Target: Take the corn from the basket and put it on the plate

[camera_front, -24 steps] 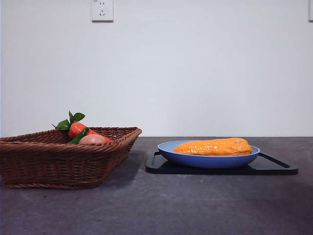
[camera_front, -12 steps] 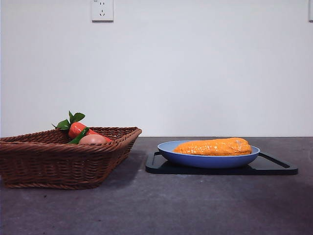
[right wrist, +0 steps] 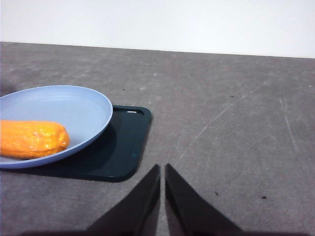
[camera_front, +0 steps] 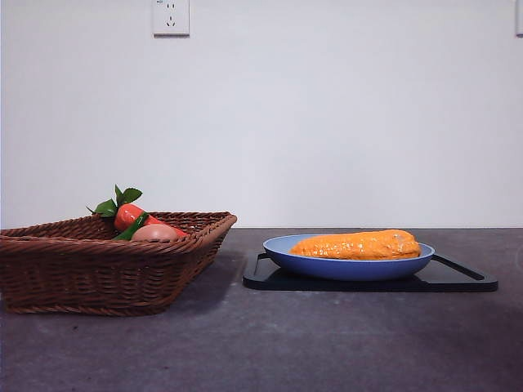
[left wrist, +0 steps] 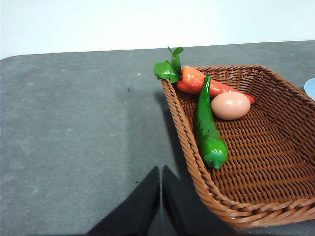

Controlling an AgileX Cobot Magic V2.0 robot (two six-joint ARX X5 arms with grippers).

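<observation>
The orange-yellow corn [camera_front: 356,244] lies lengthwise on the light-blue plate [camera_front: 347,267]; the right wrist view shows the corn's end [right wrist: 32,139] on the plate [right wrist: 74,105] too. The brown wicker basket [camera_front: 106,260] stands at the left, seen from above in the left wrist view as the basket [left wrist: 261,162]. My left gripper [left wrist: 161,173] is shut and empty, above the table just outside the basket's near corner. My right gripper [right wrist: 162,170] is shut and empty, over bare table beside the tray, apart from the plate. Neither arm shows in the front view.
In the basket lie a red-orange carrot with green leaves [left wrist: 197,80], a green pepper [left wrist: 209,132] and a pinkish egg [left wrist: 230,105]. A flat black tray [camera_front: 458,279] sits under the plate. A wall socket [camera_front: 171,16] is on the white wall behind.
</observation>
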